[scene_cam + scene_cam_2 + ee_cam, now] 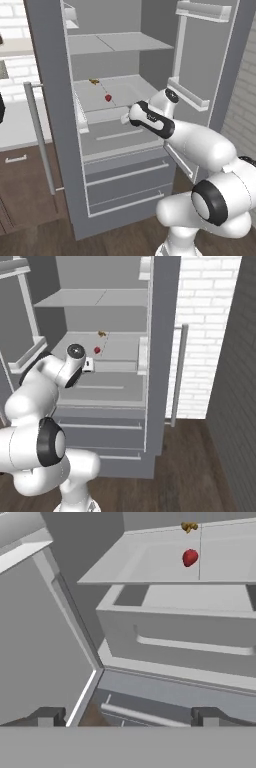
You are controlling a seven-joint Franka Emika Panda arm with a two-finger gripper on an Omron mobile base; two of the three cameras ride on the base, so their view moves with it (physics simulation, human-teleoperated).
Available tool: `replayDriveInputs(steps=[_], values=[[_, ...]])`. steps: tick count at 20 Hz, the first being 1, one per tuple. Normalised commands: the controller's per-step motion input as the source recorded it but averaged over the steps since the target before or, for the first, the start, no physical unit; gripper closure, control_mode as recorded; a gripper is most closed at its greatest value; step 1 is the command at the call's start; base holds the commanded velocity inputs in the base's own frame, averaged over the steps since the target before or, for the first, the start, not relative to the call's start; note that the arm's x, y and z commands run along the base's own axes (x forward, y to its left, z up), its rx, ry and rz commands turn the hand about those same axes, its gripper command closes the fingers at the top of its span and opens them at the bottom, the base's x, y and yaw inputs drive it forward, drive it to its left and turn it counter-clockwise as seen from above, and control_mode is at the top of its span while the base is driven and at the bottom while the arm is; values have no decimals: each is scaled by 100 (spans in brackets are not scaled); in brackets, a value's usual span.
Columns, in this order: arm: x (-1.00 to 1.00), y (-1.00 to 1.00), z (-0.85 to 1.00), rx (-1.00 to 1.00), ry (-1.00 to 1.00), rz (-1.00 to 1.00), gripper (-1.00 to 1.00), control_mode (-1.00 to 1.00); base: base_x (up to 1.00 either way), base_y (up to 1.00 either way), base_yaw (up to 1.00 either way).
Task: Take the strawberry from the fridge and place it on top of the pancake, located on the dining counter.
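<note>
The fridge (50,75) stands with both doors open. On its middle grey shelf (140,562) lies the strawberry (108,98), small and bright red, also seen from the right (97,349) and from the hand (190,557). My gripper (124,118) hovers in front of the shelf's edge, slightly lower than the berry and to its right, apart from it. From the right base camera the gripper (89,364) sits just below and left of the berry. Its fingertips (47,717) stand wide apart: the gripper (127,717) is open and holds nothing. The pancake and the dining counter are out of view.
A small yellow-brown food item (93,81) lies behind the strawberry on the same shelf. Door bins (187,95) jut from the right door close to my arm. Below the shelf are a crisper box (175,632) and two drawers (130,175). A brick wall (210,306) flanks the fridge.
</note>
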Motion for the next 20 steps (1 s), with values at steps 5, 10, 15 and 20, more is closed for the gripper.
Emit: replayDriveInputs(steps=[5,10,15,20], values=[[0,0,0,0,0,0,-100,100,52,10,0],[0,0,0,0,0,0,-100,100,66,0,0],[0,0,0,0,0,0,-100,100,38,0,0],[0,0,0,0,0,0,-100,100,8,0,0]])
